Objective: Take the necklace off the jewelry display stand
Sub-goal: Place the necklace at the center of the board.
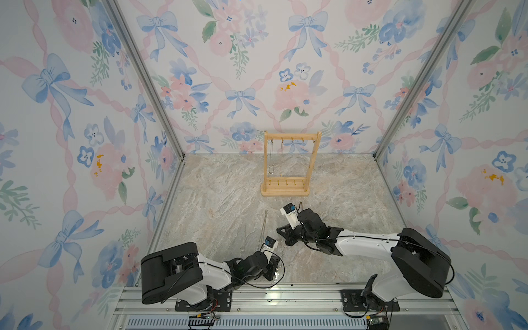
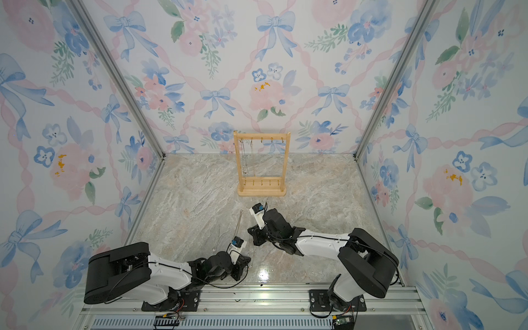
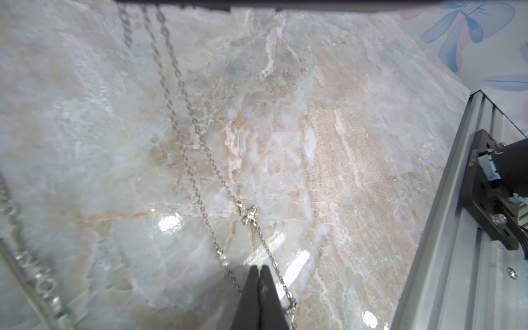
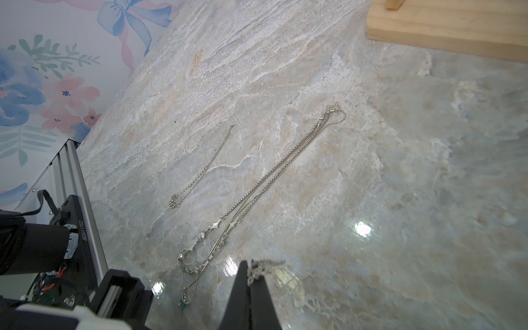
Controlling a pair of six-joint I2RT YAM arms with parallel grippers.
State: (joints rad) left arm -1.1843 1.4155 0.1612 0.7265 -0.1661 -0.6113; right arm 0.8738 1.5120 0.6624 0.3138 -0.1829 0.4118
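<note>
The wooden jewelry display stand point(image 1: 291, 164) point(image 2: 261, 164) stands at the back of the marble table, with two thin necklaces point(image 1: 271, 157) hanging from its left hooks. My right gripper point(image 4: 251, 271) point(image 1: 280, 231) is in front of the stand, shut on a bunched bit of a thin silver necklace point(image 4: 264, 264). In the left wrist view this necklace point(image 3: 200, 160), with its star charm point(image 3: 249, 214), slants down to my left gripper point(image 3: 259, 267) point(image 1: 275, 264). That gripper is shut, nothing shows between its tips, and one strand passes on each side of it.
Other necklaces lie on the table between the arms and the left wall: a long chain with teal beads point(image 4: 274, 177) point(image 1: 264, 225) and a short fine chain point(image 4: 203, 168). The stand's base point(image 4: 445, 31) is near. An aluminium rail point(image 3: 445, 228) borders the front.
</note>
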